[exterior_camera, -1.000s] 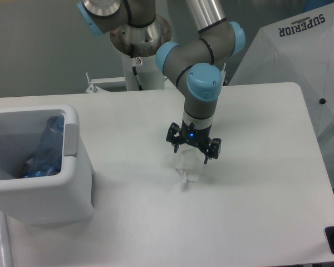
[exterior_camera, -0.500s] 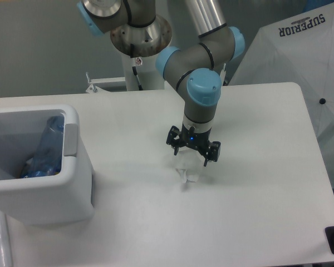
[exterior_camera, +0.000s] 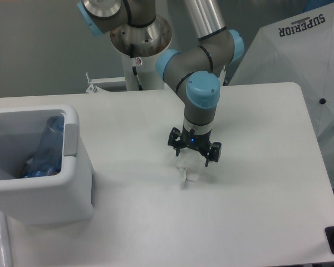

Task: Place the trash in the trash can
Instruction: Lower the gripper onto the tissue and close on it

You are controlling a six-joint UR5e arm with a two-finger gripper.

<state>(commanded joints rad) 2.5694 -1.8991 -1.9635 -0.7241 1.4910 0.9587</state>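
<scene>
Small wrinkly white tissue wad (exterior_camera: 187,173) lies on white bench (exterior_camera: 256,222), centre of frame, directly below gripper (exterior_camera: 193,157), a touch toward frame bottom. Fingers spread wide, pointing down, straddling wad from above; tips appear just clear of it, contact not certain. Wad crumpled, roughly round, no clear long axis; pale against bench, edges hard to trace.

Clear bluish plastic bottle (exterior_camera: 44,150) already inside boxy pale grey-white plastic bin (exterior_camera: 72,183), left of frame, well apart from wad.
</scene>
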